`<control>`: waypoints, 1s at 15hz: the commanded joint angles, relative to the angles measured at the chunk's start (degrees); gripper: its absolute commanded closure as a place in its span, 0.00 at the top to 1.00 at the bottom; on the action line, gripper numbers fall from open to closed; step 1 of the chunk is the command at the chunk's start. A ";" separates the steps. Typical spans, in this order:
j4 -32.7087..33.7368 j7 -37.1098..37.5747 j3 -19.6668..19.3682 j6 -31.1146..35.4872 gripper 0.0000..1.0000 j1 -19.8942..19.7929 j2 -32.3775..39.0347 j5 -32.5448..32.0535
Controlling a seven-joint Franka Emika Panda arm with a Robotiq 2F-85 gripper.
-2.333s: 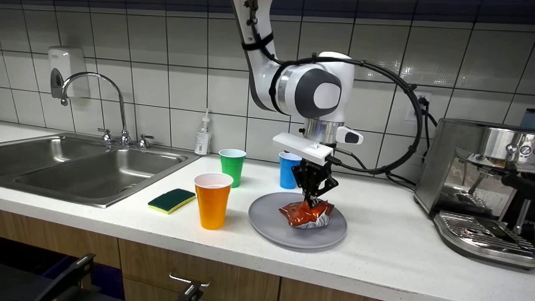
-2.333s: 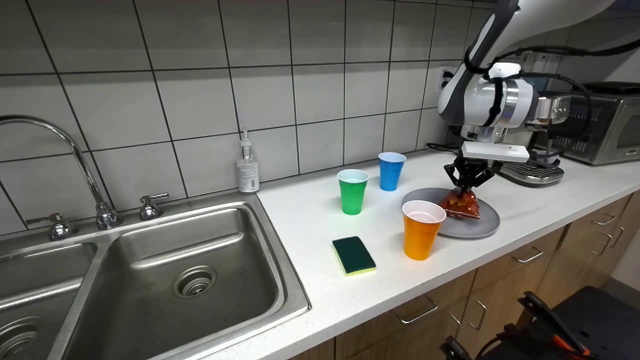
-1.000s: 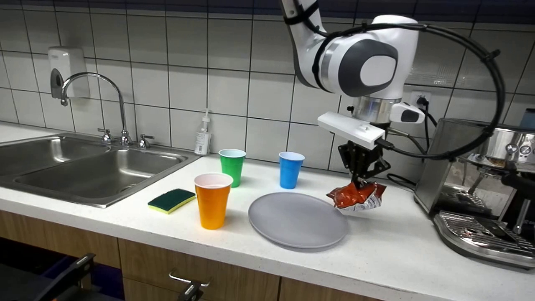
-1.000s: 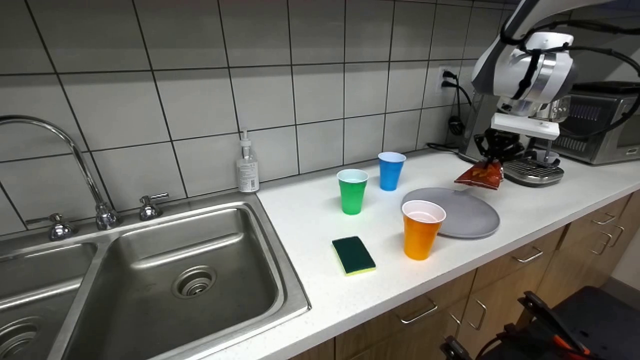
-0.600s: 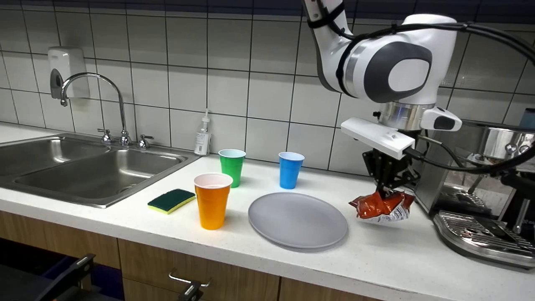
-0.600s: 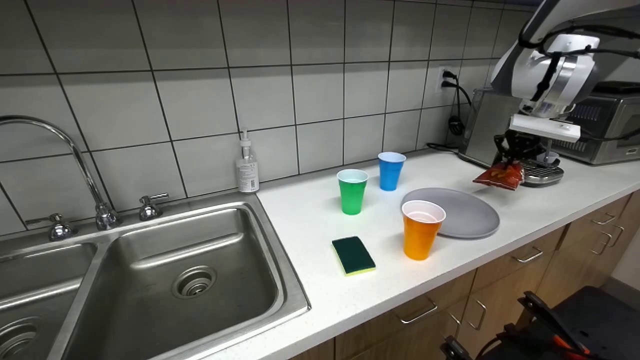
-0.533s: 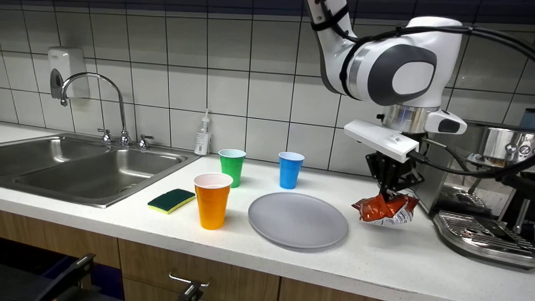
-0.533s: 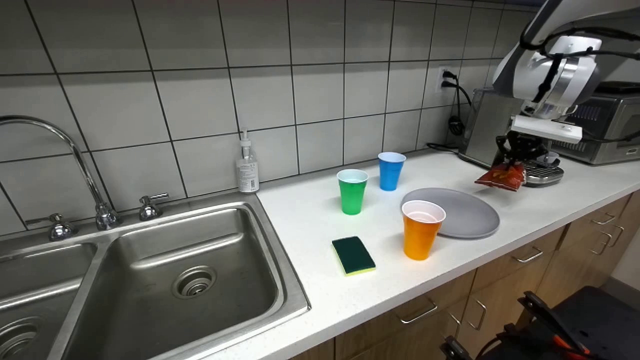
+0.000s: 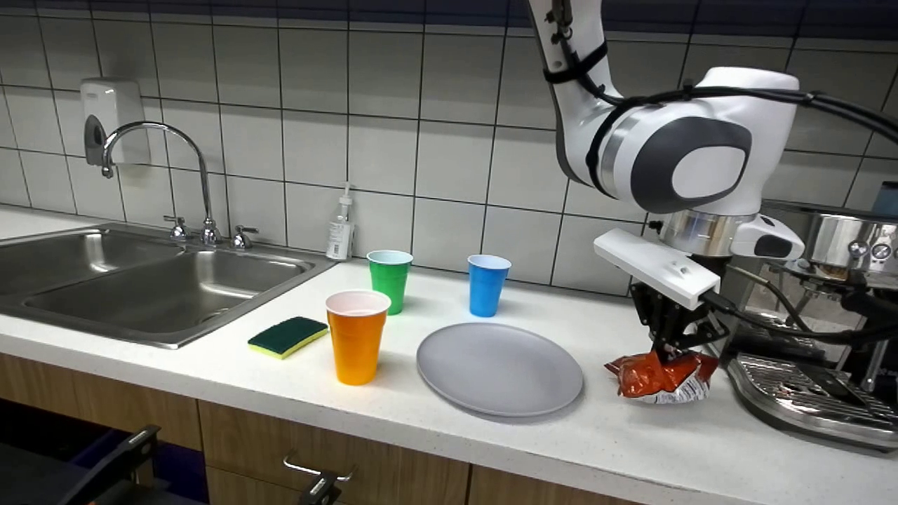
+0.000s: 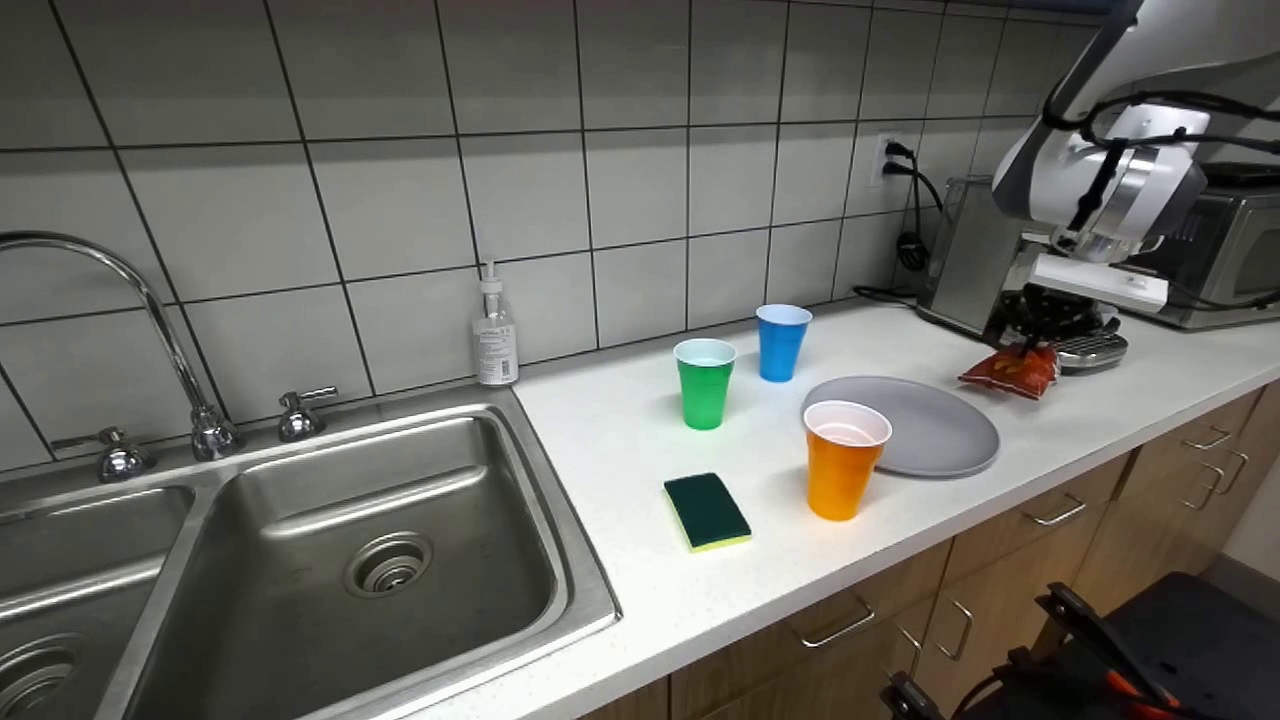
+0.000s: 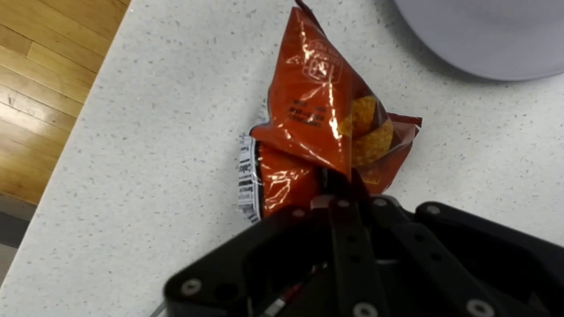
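Note:
My gripper (image 9: 668,349) is shut on a shiny red-orange chip bag (image 9: 644,376), pinching it at its top middle. The bag also shows in the other exterior picture (image 10: 1008,374). In the wrist view the bag (image 11: 313,97) bulges out on both sides of the fingers (image 11: 341,187), its printed white label edge on the left. The fingertips are partly hidden in the folds. The bag is low over the white counter, beside the coffee machine; I cannot tell whether it touches the counter. The grey plate (image 9: 499,368) lies beside it with nothing on it.
A steel coffee machine (image 9: 807,393) stands close to the gripper. Orange (image 9: 356,344), green (image 9: 390,284) and blue (image 9: 486,287) cups stand upright on the counter. A green-yellow sponge (image 9: 287,337) lies near the sink (image 9: 175,287). A soap bottle (image 10: 496,340) stands by the tiled wall.
The gripper has lifted the bag off the plate and carried it toward the coffee machine. In the last half second it has moved down, nearer the counter. The cups, sponge and plate have not moved.

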 commanded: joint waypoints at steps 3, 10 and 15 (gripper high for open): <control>3.35 -1.38 2.83 2.32 0.26 -3.44 3.60 0.37; -0.98 -1.28 2.56 1.40 0.70 -1.59 -3.20 -2.69; -6.12 -1.43 1.54 -0.48 1.00 0.98 -11.67 -4.59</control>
